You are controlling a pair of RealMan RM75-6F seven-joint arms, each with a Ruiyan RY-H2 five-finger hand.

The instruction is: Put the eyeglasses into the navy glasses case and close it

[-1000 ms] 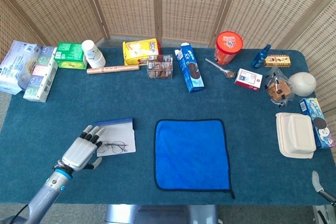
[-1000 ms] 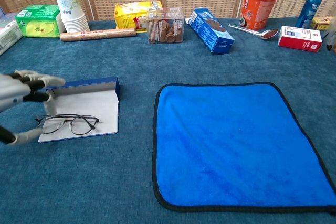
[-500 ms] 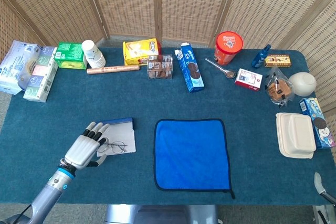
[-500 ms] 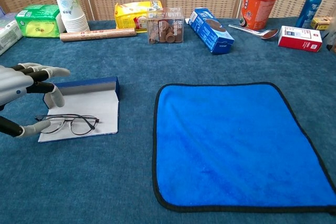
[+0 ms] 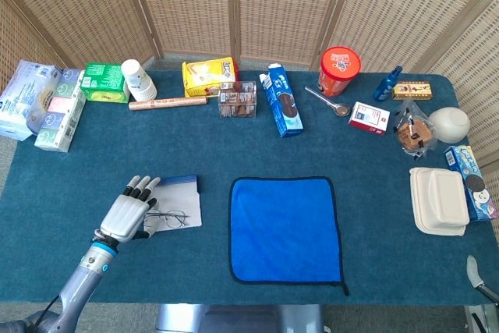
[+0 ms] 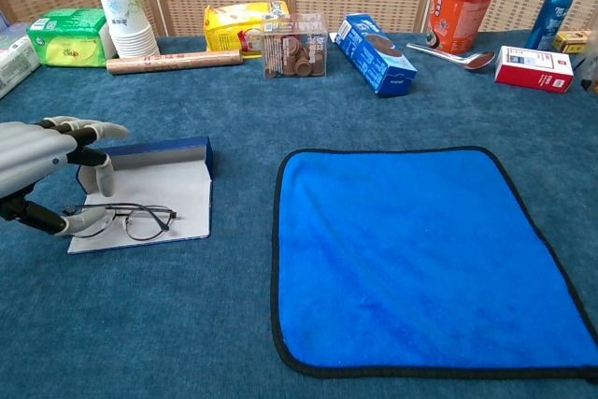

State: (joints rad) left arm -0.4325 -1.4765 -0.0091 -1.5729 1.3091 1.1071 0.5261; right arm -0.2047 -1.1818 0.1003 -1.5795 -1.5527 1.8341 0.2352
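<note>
left hand moved in over last second, thumb now at left rim of glasses | fingers spread, nothing gripped yet | glasses lie flat on open case lining, under fingers | right hand barely in view, state unclear | next: likely pinch frame

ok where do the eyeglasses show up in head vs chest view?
Head view: eyeglasses lower left, on the open navy glasses case, by the left hand.
Chest view: eyeglasses at left, mid-height, on the same case.
Shared landmark: blue cloth, to their right in both.
</note>
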